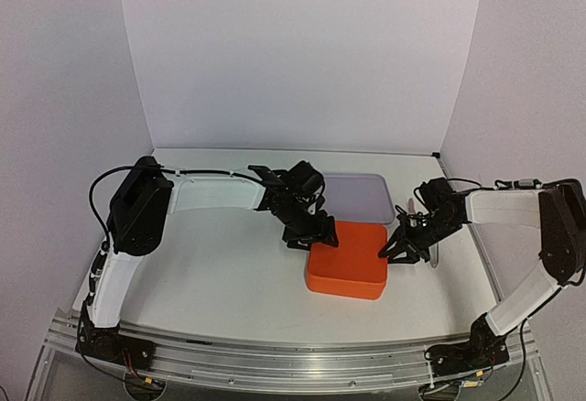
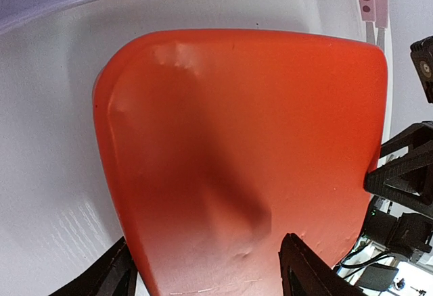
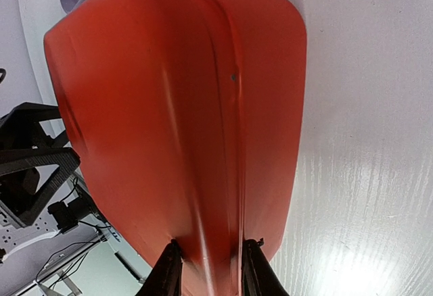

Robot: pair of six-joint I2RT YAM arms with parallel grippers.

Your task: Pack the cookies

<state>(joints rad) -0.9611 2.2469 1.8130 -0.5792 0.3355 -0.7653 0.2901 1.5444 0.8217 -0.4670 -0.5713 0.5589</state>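
right end effector [image 3: 211,247] pinches the orange box's [image 3: 176,107] edge.

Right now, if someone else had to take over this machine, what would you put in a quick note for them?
Left gripper: jaws wide, straddling the far-left end of the orange box; I cannot tell if they touch it.
Right gripper: pinched on the box's right edge.
Cookies: none visible in any view; whether they are inside or under the box is hidden.
Lavender tray: lies behind the box.
Done: cannot be judged from here.
Left: probably check where the cookies are before shifting the box.
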